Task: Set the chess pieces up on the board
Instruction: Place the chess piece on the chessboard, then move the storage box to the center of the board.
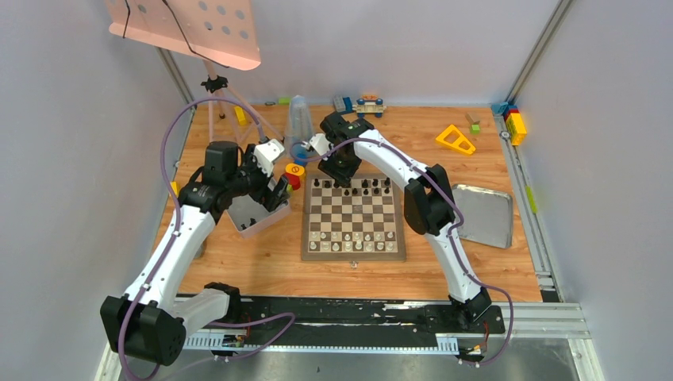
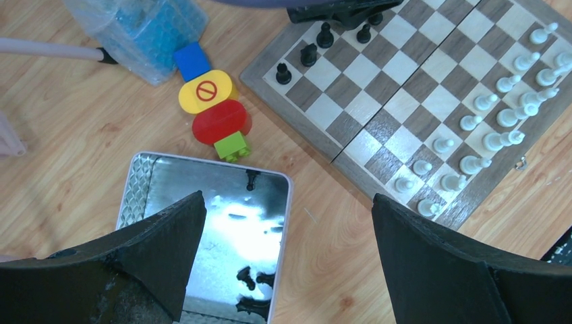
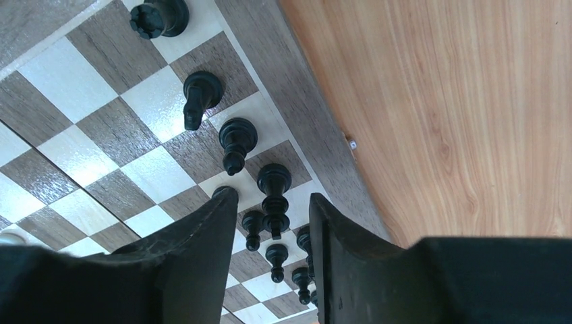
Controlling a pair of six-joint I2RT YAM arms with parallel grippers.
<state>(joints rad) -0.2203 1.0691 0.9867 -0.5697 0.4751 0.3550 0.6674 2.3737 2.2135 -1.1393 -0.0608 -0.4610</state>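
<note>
From above, the board [image 1: 353,218] lies mid-table. White pieces [image 1: 353,241] fill its two near rows, while black pieces [image 1: 373,186] only partly line the far edge. The right tool [image 1: 343,175] hangs over the board's far left corner, and the left tool [image 1: 274,192] is over a small box [image 1: 250,224] beside the board's left edge.

Left wrist: the left tool [image 2: 287,202] gapes wide and holds nothing. A few black pieces [image 2: 247,277] lie in the small box [image 2: 135,182] below it.

Right wrist: the right tool [image 3: 272,200] is slightly parted around a standing black piece [image 3: 273,185] on the back row, seemingly not touching it.

White looks finished. Black is mostly placed, but more trips from the box remain.
</note>
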